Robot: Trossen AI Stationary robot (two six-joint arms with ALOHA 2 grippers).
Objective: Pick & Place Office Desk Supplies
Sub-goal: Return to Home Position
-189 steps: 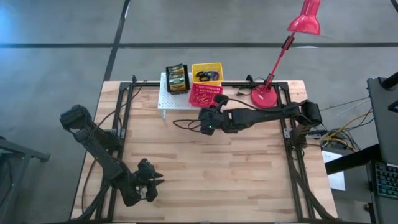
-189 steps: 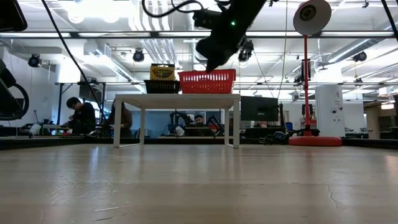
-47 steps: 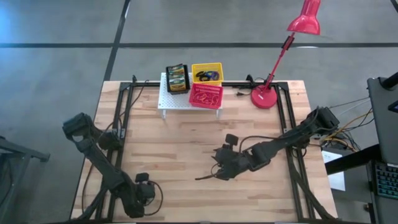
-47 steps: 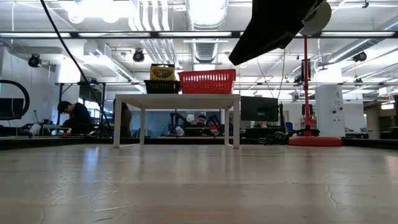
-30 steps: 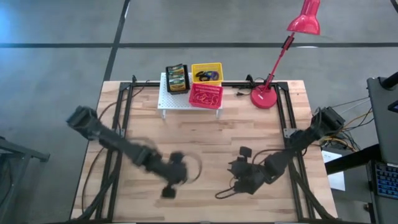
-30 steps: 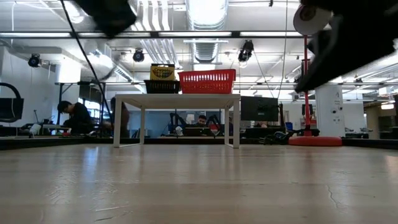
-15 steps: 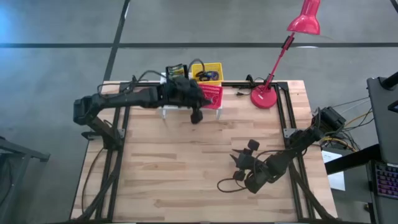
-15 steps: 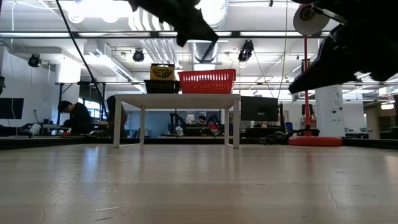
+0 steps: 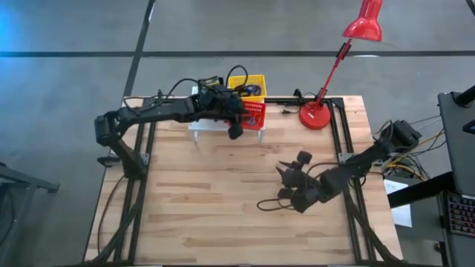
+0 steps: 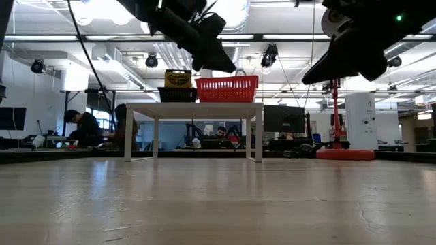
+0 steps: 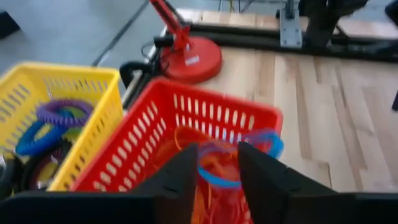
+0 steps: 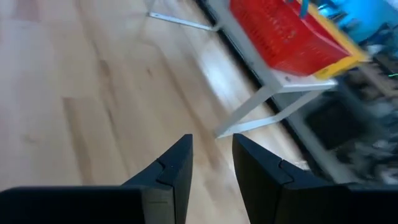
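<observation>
1. The left hand (image 11: 217, 152) is at the rack (image 10: 194, 107), at the far edge of the desk (image 9: 223, 215). It is directly above the red basket (image 11: 143, 146).
2. Its fingers stand apart. A blue loop (image 11: 272, 142) shows in the gap between them, over the orange loops (image 11: 186, 140) inside the basket.
3. I cannot tell if the blue loop hangs on a finger or lies in the basket. It sticks up above the basket's rim in any case.
4. The hand points down into the basket. I judge this is so that a loop falls inside the walls and not onto the rack.
5. The yellow basket (image 11: 62, 78) is just beside the red one and holds a purple loop (image 11: 65, 112) and some others. The crayon box (image 10: 178, 79) stands in the black basket (image 10: 177, 94) on the same rack, so each kind seems to have its own place.
6. The right hand (image 12: 211, 142) is above the right half of the desk, well apart from the rack. Its fingers are apart with nothing between them. I think it waits there to leave room for the left arm.
7. No loose supplies show on the boards in the high view, so the job seems near its end.
8. The left arm should rise first before it pulls back. Otherwise a finger may catch the basket rim or drag the loop out.
</observation>
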